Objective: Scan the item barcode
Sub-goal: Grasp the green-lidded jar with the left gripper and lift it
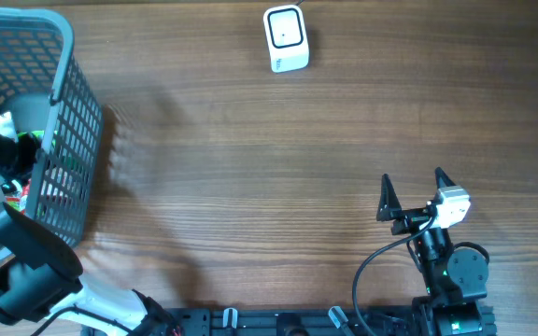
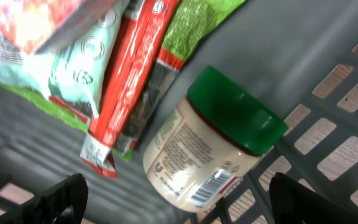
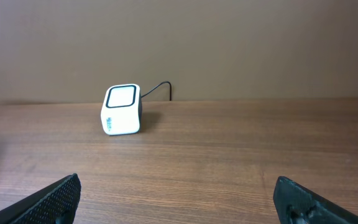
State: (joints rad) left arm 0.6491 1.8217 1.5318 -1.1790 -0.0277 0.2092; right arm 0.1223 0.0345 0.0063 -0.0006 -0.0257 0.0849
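Note:
A cream jar [image 2: 188, 152] with a green lid [image 2: 236, 112] lies on its side on the floor of the grey basket [image 2: 272, 43]. Its barcode [image 2: 214, 186] faces up near the jar's lower end. My left gripper [image 2: 179, 204] hangs open just above the jar, one dark finger [image 2: 64, 202] on each side, neither touching it. The white scanner [image 1: 286, 38] stands at the table's far edge, also in the right wrist view as a white scanner [image 3: 121, 110]. My right gripper [image 1: 414, 191] rests open over bare wood at the near right, nothing between its fingers.
The mesh basket [image 1: 71, 140] stands at the table's left edge with my left arm [image 1: 17, 271] reaching into it. Beside the jar lie a red packet [image 2: 132, 74], a pale green pouch [image 2: 48, 62] and a bright green bag [image 2: 194, 25]. A cable runs behind the scanner.

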